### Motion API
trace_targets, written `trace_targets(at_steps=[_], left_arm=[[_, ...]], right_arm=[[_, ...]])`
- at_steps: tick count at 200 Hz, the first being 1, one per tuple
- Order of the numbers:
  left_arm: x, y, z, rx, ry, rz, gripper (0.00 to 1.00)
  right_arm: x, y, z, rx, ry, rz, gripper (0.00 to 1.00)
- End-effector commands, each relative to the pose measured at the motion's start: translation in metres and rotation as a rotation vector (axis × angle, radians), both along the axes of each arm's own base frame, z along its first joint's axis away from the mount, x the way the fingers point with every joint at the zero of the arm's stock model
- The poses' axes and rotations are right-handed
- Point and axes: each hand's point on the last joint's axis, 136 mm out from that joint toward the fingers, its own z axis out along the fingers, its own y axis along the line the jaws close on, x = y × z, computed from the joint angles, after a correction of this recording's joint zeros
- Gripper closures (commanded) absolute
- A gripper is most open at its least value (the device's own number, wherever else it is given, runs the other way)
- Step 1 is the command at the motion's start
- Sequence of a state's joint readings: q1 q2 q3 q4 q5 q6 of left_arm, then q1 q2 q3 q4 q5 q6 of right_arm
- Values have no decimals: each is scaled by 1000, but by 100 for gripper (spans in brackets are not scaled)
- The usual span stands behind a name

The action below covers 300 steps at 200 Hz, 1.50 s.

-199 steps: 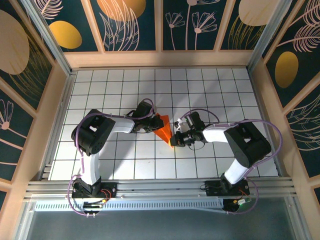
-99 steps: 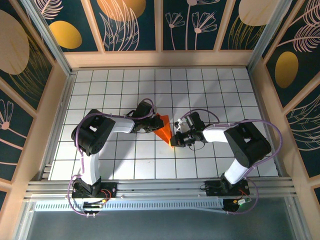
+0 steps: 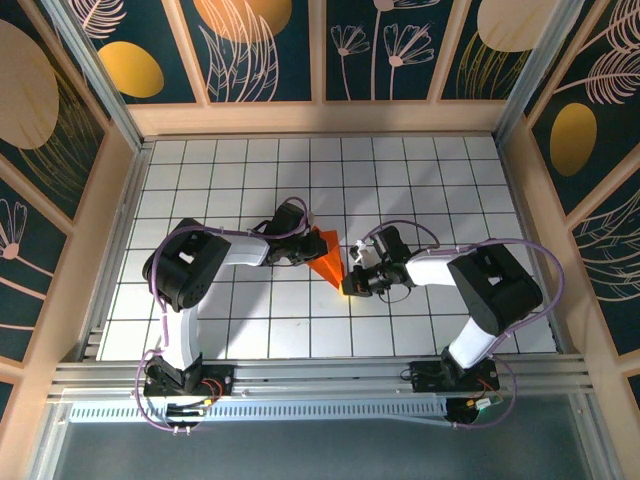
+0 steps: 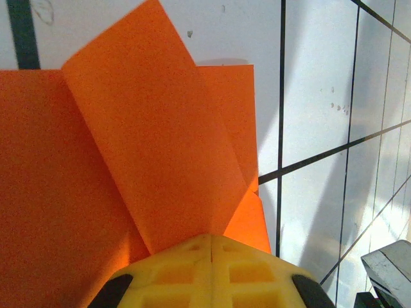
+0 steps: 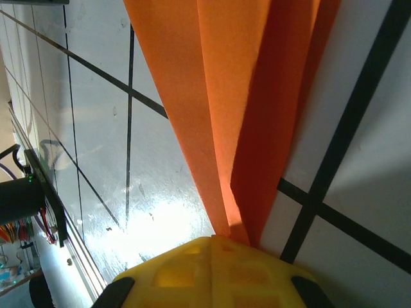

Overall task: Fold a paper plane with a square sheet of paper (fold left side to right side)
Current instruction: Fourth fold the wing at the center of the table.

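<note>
White gridded table (image 3: 250, 170), black lines, boxed in by wood-framed wall panels (image 3: 265, 50) of dark blue with gold and cream plant prints.

Left end effector (image 3: 306, 248): clamped on the paper plane (image 3: 326, 256) at the left edge of its broad end. In the left wrist view its yellow fingertips (image 4: 173, 273) meet with no gap and orange layers are caught between them. 1 flap stands up and fans away from the pinch. Flatter layers lie under it on the tile.

Right end effector (image 3: 350, 280): clamped on the pointed end. In the right wrist view its yellow fingertips (image 5: 173, 273) press together on the narrow tip. Creased layers widen away from them, with a darker fold on the right side.

Paper plane: near table centre, between the 2 end effectors. Bright orange, a narrow wedge. Long axis runs far to near, leaning slightly right toward the near end. Point faces the arm bases, broad end faces the far wall. How far it sits off the tiles, cannot tell from above.

Left arm (image 3: 185, 270): base on the near rail (image 3: 320, 375) at left, elbow raised, forearm reaching right toward centre, low over the table.

Right arm (image 3: 495, 285): mirror pose, base on the rail at right, elbow raised, forearm reaching left.

Purple cables (image 3: 545, 262) loop along both arms.
</note>
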<state>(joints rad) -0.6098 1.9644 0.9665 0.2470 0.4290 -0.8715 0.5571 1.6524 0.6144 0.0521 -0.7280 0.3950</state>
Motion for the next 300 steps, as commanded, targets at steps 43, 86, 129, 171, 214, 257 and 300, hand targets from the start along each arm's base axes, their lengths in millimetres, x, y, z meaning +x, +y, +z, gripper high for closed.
trace_targets(at_steps=[43, 86, 129, 171, 214, 257, 300], left_arm=[[-23, 29, -51, 158, 108, 32, 100], [-22, 29, -49, 156, 102, 32, 100], [-22, 28, -48, 153, 100, 29, 100], [-21, 28, -48, 149, 99, 32, 100], [-21, 27, -47, 148, 99, 30, 100], [-21, 28, -48, 153, 99, 31, 100], [-22, 28, -49, 156, 101, 31, 100]], right_arm=[[-21, -2, -1, -10, 42, 39, 100], [-5, 7, 52, 73, -75, 45, 100], [17, 18, 65, 114, -129, 29, 100], [40, 27, 48, 92, -147, -2, 100], [42, 30, 28, 61, -118, 3, 100], [29, 22, 9, 14, -73, 8, 100], [16, 17, 0, 3, -40, 17, 100]])
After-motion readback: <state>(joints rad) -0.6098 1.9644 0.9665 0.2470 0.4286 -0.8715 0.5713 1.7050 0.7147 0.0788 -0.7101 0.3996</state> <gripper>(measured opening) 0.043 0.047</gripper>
